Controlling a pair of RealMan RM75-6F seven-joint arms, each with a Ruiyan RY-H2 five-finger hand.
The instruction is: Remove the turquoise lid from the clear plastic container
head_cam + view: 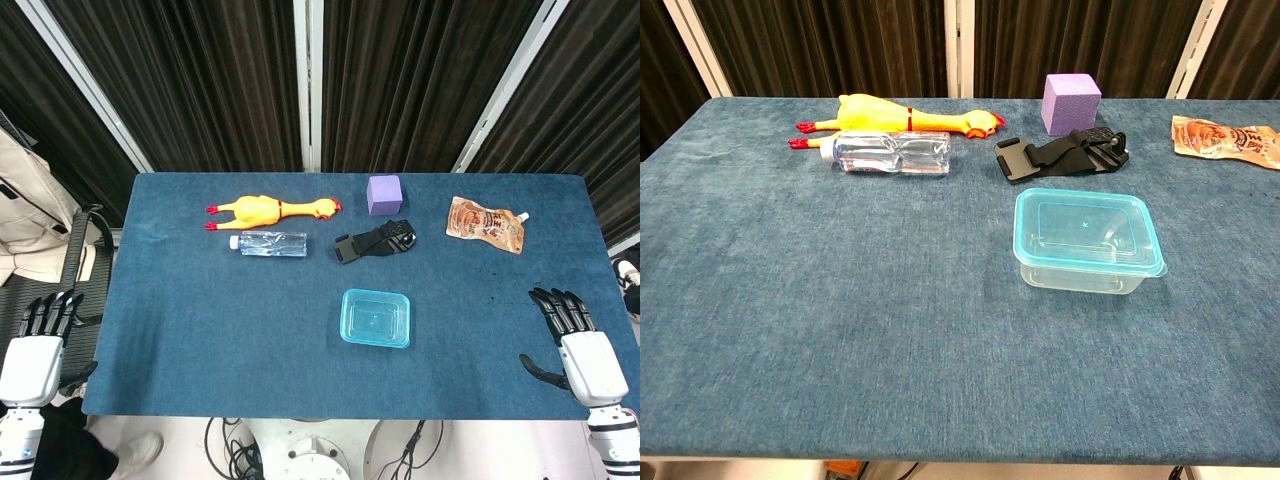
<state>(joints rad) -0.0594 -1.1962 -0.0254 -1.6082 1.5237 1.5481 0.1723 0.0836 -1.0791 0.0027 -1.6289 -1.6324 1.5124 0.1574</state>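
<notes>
A clear plastic container [375,330] [1080,275] stands near the middle of the blue table, a little right of centre, with its turquoise lid [376,316] [1083,230] seated on top. My left hand [40,345] hangs off the table's front left corner, fingers spread and holding nothing. At the front right edge my right hand [578,345] is likewise spread and holds nothing. Both hands are far from the container. Neither hand shows in the chest view.
Behind the container lie a black strap [377,241] [1060,154], a purple cube [384,194] [1071,102], a clear bottle [268,243] [885,153] and a yellow rubber chicken [268,209] [895,115]. A brown snack pouch [485,223] [1228,140] lies at the back right.
</notes>
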